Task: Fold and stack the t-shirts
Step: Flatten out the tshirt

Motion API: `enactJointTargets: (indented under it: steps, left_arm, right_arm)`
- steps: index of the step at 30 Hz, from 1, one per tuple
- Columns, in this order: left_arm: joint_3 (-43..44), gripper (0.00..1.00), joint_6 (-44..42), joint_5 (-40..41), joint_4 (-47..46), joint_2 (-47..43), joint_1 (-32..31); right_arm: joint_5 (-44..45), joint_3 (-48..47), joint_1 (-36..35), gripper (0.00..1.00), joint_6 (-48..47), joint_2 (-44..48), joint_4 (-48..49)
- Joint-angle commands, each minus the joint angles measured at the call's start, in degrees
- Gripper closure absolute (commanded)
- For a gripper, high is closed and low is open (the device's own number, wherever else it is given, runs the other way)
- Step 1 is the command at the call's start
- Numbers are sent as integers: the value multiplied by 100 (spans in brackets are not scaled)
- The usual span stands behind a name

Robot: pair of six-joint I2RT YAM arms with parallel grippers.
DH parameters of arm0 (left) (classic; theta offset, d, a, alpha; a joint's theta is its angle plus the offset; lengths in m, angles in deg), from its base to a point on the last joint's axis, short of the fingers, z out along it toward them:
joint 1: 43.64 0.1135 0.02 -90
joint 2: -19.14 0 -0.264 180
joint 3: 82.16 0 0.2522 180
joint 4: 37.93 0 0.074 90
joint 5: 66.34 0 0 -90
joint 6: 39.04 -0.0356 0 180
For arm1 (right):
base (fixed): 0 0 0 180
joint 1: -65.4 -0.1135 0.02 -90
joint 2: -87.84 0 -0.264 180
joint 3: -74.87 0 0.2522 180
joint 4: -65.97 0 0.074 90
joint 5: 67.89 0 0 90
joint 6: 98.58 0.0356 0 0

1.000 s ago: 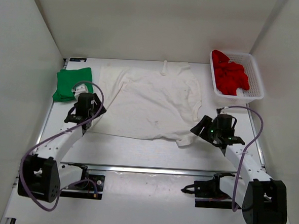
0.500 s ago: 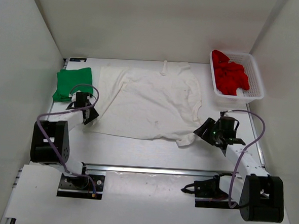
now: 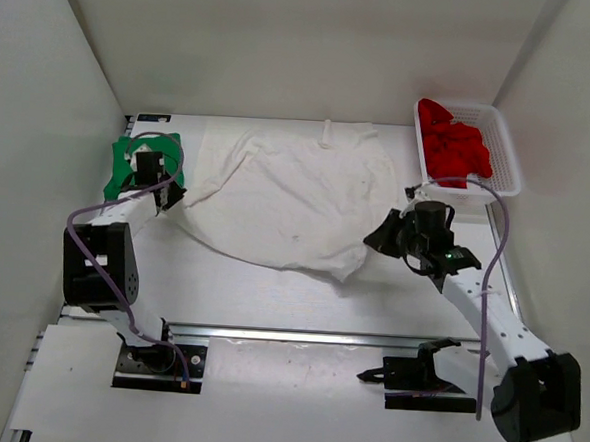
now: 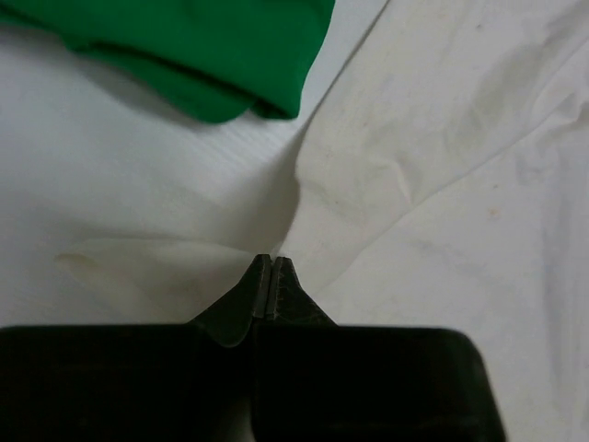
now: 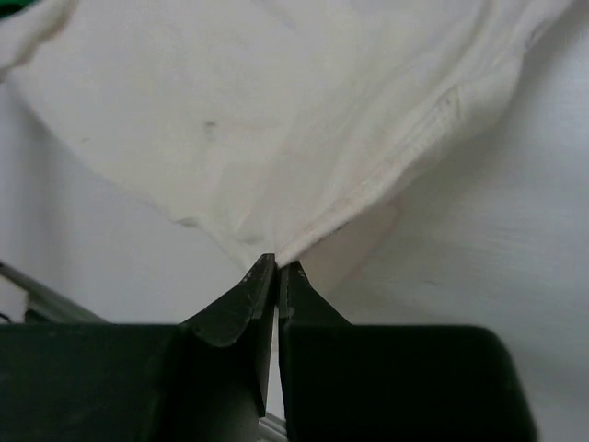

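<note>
The white t-shirt (image 3: 297, 186) lies spread across the middle of the table, its near hem drawn up and sagging between my two grippers. My left gripper (image 3: 168, 197) is shut on the shirt's near left corner; in the left wrist view its jaws (image 4: 271, 263) pinch the white cloth (image 4: 442, 157). My right gripper (image 3: 374, 240) is shut on the near right corner, its jaws (image 5: 277, 265) closed on the hem (image 5: 304, 120). The green t-shirt (image 3: 128, 168) lies folded at the left, also showing as the green t-shirt (image 4: 202, 46) just beyond my left jaws. The red t-shirt (image 3: 455, 149) is bunched in the basket.
A white mesh basket (image 3: 507, 154) stands at the back right against the right wall. White walls close in the table on the left, back and right. A metal rail (image 3: 298, 335) runs along the near edge between the arm bases.
Both grippers closed on the white t-shirt's near corners and moved toward the back of the table, lifting the hem. The left arm swung back toward the green t-shirt.
</note>
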Motion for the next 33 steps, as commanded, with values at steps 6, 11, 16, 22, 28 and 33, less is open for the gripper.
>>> enactJointTargets:
  steps: [6,11,16,22,28,33]
  left_arm:
    - [489,100,31,-291,-107,223,153]
    - [480,100,4,-282,-151,267,127]
    - [681,100,-31,-134,-142,521,109]
    - [998,100,-110,78,-151,768,-58]
    - [991,90,-75,-36,-247,865,21]
    - [1217,60,-48,173,-257,760,144]
  right_arm:
    - [-502,-2682,-581,100,-536,563,-1478]
    - [-1142,-2134,153,100,-414,282,-811]
    - [-1392,-858,1280,100,-131,-437,550]
    - [-1305,-1671,1598,100,97,-2240,1309]
    - [-908,-3063,1764,77,-159,-3393,781]
    - [-478,-2143,1704,55,61,-2377,940]
